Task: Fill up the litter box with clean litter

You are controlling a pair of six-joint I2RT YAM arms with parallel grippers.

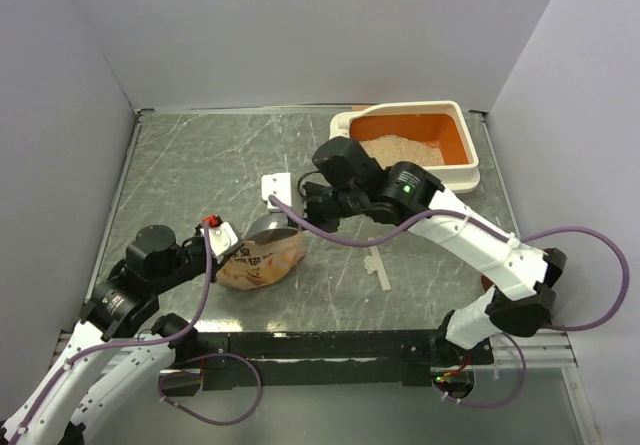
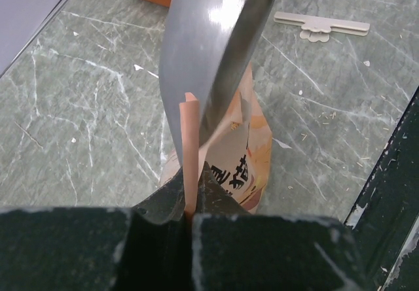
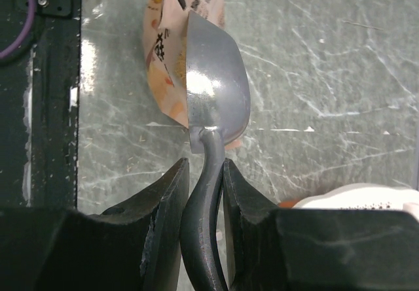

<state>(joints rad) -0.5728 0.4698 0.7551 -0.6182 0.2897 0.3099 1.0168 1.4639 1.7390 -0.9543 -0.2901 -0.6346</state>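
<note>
The litter box (image 1: 470, 155), cream rim and orange basin, stands at the far right of the table with a heap of pale clean litter (image 1: 400, 150) inside. A tan-orange printed bag (image 1: 262, 262) lies near the middle front. My left gripper (image 2: 191, 173) is shut on the bag's upper edge (image 2: 190, 127) and holds it up. My right gripper (image 3: 205, 167) is shut on the handle of a grey metal scoop (image 3: 216, 82). The scoop's bowl (image 1: 272, 230) points into the bag's mouth, and I see no litter on its shiny face.
A white plate on my right gripper shows just behind the scoop. A thin white strip (image 1: 378, 265) lies right of the bag, also seen in the left wrist view (image 2: 321, 24). Grey walls close in the table, with a black rail (image 1: 330, 345) along the near edge.
</note>
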